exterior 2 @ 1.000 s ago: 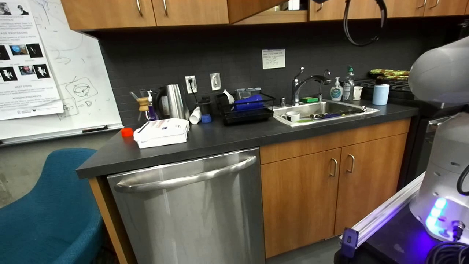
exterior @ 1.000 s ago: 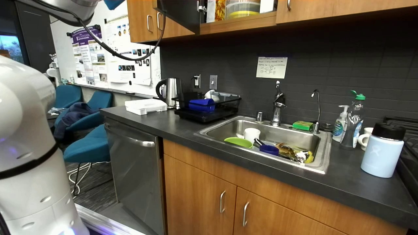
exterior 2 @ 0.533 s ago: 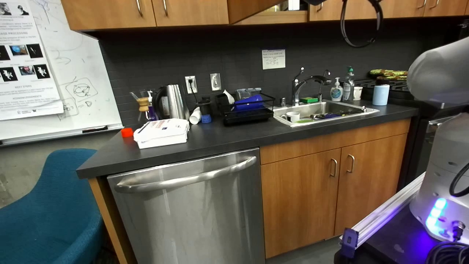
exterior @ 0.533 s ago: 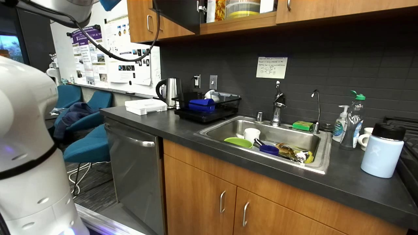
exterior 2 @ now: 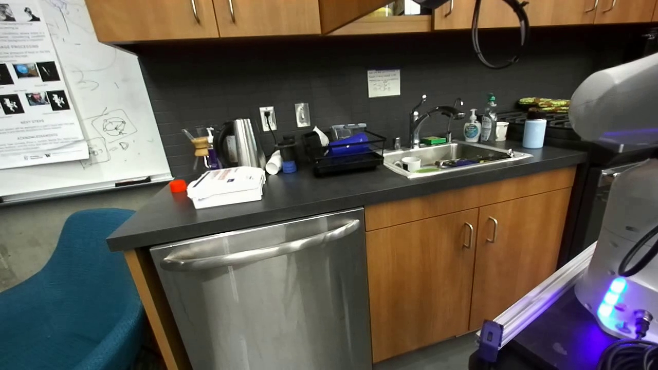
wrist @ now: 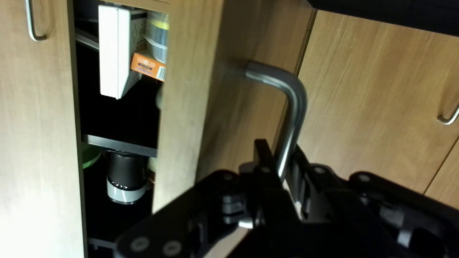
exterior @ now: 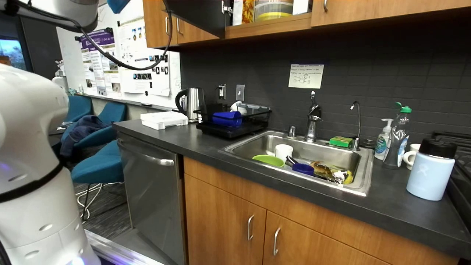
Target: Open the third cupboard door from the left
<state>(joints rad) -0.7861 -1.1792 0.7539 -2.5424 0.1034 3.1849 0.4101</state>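
Third cupboard door [exterior 2: 347,13] is swung wider now, and more of the cupboard [exterior: 268,26] behind it is uncovered than a second ago! It is found in the upper row, between the second door [exterior 2: 267,18] and the fourth door [exterior: 368,11], angled outward, its dark inner face shown in an exterior view. Its silver bar handle [wrist: 299,100] is gripped: the fingers [wrist: 264,154] are pressed in on either side of the metal, and the gripper [wrist: 281,161] is clamped with barely the bar's thickness left between. Leftward the loose cable [exterior 2: 525,28] has been carried in both exterior views, and the arm's upper link [exterior: 73,11] is shifted the same way!

And lettering is picked up too: "NEXT STEPS" can be read on a poster [exterior 2: 41,87], while the title on the purple-topped poster [exterior: 99,62] is too small to be read. Inside the cupboard, a barcode is shown on the orange box [wrist: 148,67] near a white box [wrist: 109,53], its print blurred. Handwriting is seen on the note [exterior 2: 383,83] on the dark backsplash [exterior 2: 329,67], but the words cannot be made out; the labels on the hand-soap pump [exterior: 383,141] and the dish-soap bottle [exterior: 396,141] are likewise too small. A pale emblem is borne by the light-blue bottle [exterior: 428,176].
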